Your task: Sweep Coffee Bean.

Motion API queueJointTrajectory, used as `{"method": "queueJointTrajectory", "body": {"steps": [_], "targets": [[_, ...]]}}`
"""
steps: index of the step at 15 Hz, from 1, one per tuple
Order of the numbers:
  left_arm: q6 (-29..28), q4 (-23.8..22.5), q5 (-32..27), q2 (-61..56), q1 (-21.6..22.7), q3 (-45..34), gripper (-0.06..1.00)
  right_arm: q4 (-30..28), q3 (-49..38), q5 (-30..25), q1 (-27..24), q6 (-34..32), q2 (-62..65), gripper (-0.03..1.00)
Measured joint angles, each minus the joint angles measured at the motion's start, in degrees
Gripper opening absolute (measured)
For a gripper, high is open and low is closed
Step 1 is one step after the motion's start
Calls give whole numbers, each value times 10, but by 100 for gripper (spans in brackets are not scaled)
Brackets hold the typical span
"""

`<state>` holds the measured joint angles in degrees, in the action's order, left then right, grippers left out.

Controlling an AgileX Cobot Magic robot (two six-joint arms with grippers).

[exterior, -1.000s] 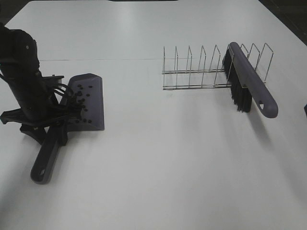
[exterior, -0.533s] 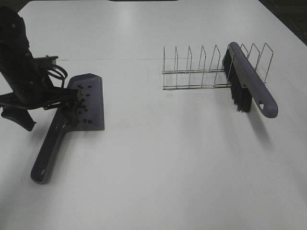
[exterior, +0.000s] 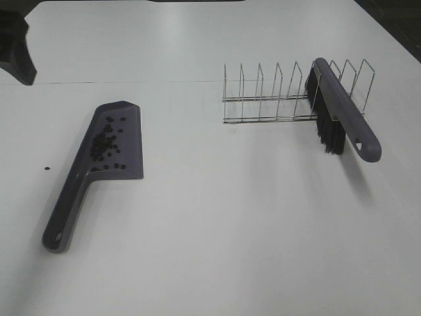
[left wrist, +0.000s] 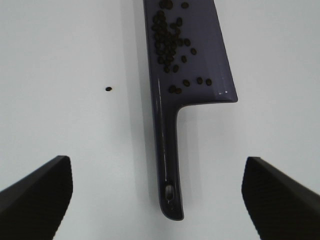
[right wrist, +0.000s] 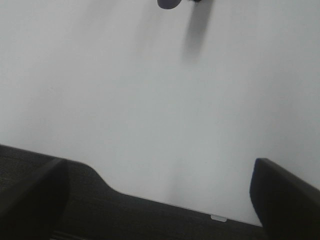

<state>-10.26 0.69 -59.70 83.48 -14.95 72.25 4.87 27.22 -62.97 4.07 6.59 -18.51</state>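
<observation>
Tabletop (exterior: 217,217): white, plain.
Dustpan (exterior: 120,145): purple, lying flat, holding coffee bean (exterior: 103,142) cluster.
Stray bean (exterior: 47,167): on tabletop beside dustpan.
Rack (exterior: 276,95): wire, brush (exterior: 345,112) leaning in it.
Jaws: both pairs spread, empty.

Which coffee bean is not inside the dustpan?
The lone coffee bean on the bare white table, left of the dustpan handle; all other beans lie in the pan.

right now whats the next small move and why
Probably draw back both grippers, which are open and empty. Most coffee beans sit in the dustpan, but one stray bean lies on the table beside its handle.
</observation>
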Motion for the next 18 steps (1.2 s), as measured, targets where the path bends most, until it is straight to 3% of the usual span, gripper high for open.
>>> {"method": "queueJointTrajectory", "body": {"steps": [5,11,18], "targets": [[2,-12,33,-186,0,-129,82,21,-9,-7,0,0,84,86],[40,-13,85,-480,0,-340,82,29,-10,-9,0,4,171,86],[42,-14,32,-735,0,-407,82,30,-10,-9,0,4,187,86]]}}
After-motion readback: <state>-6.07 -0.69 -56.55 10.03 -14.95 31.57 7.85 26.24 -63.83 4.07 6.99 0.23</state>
